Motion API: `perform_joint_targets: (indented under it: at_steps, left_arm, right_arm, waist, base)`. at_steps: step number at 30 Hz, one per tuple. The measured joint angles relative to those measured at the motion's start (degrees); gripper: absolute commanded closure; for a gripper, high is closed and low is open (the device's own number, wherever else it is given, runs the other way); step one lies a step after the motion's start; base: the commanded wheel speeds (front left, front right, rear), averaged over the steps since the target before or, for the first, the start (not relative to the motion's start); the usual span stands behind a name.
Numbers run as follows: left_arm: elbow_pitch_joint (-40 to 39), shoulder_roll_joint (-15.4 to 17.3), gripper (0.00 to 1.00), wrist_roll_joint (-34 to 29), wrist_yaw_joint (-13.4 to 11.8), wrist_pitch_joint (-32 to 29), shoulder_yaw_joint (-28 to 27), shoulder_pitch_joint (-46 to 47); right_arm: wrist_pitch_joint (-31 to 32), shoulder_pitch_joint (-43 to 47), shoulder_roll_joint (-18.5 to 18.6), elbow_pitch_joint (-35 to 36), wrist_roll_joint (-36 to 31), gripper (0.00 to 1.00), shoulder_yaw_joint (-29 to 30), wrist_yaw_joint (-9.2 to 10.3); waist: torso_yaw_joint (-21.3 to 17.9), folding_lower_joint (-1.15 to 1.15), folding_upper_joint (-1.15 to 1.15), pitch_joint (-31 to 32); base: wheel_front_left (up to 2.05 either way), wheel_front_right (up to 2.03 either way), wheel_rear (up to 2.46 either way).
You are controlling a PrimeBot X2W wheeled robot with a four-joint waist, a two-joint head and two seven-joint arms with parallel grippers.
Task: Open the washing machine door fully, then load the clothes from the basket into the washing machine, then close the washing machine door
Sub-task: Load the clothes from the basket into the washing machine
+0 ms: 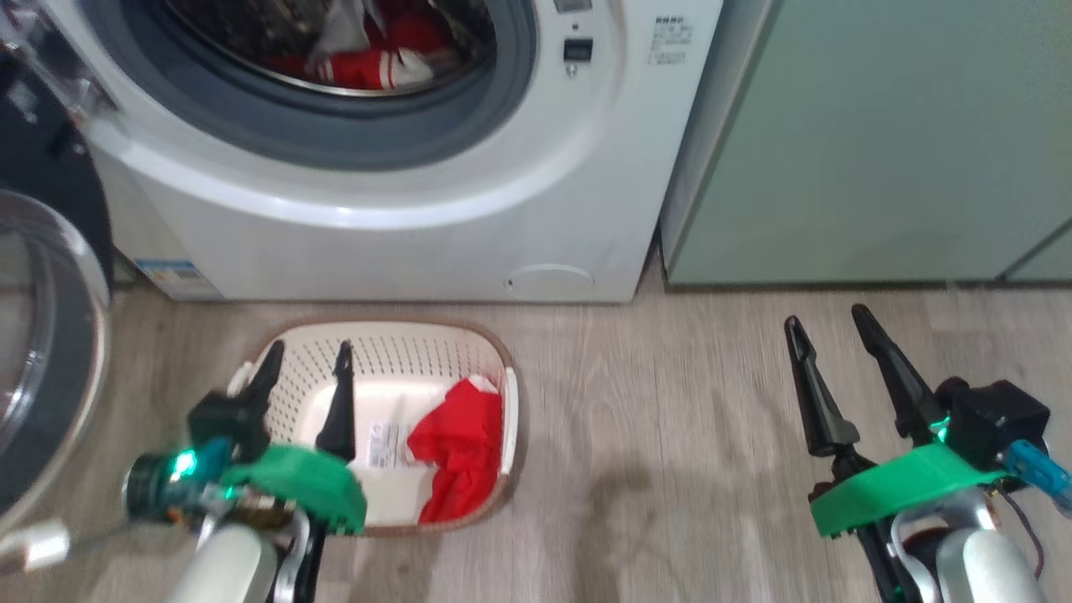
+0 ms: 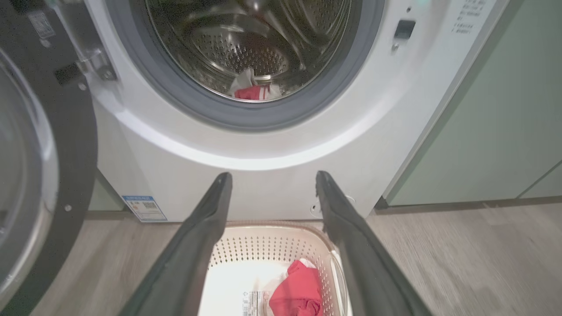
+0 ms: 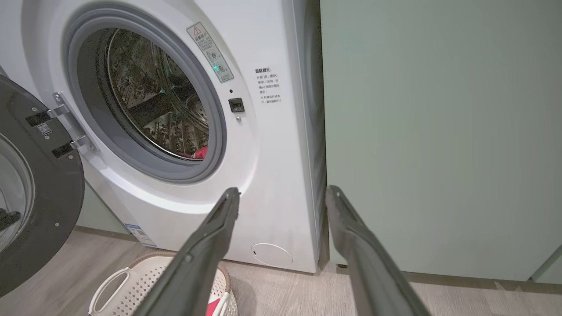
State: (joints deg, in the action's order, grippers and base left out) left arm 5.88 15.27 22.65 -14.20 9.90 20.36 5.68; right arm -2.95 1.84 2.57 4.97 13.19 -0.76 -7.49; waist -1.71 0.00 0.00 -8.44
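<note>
Currently L fingers (image 1: 339, 410) — spread, empty — hang over basket (image 1: 402, 352) w/ clothes (image 1: 461, 444); R fingers (image 1: 816, 394) spread too.

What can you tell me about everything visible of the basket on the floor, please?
The basket is cream plastic, rounded-rectangular, with perforated sides, a brown rim and white handles. It stands upright on the wood-look floor just before the washing machine. Inside lie one crumpled red garment at its right and a label sticker on its bottom. The open left gripper hovers above its left half.
</note>
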Motion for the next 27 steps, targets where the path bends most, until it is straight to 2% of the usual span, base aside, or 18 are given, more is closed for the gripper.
perform_joint_targets:
  at_steps: [6, 15, 21, 27]
  left_arm:
    - [12.2, -3.2, 0.00, 3.1, 3.8, -2.0, 0.9, 9.6]
    - [35.7, -6.6, 0.00, 6.7, 12.4, -4.7, 1.9, 25.4]
    - [47.5, -6.7, 0.00, 7.6, 16.4, -6.4, 2.1, 32.9]
    - [54.2, -5.4, 0.00, 8.0, 18.6, -6.4, 2.0, 38.9]
  right_arm:
    - [-0.1, -2.4, 0.0, 1.5, 0.0, 0.00, -0.7, 0.00]
    - [-2.7, -8.9, 0.0, 2.1, 1.1, 0.00, -2.1, 0.00]
    - [-5.3, -12.9, 0.0, 1.2, 2.6, 0.00, -4.4, 0.00]
    - [-7.8, -15.2, 0.0, 0.2, 3.6, 0.00, -6.1, 0.00]
  waist:
    - [-0.9, 0.01, 0.00, -5.8]
    - [-3.8, 0.02, 0.00, -18.2]
    - [-6.8, 0.02, 0.00, -26.7]
    - [-10.0, 0.02, 0.00, -34.7]
  base:
    - [0.00, 0.00, 0.00]
    - [0.00, 0.00, 0.00]
    - [0.00, 0.00, 0.00]
    - [0.00, 0.00, 0.00]
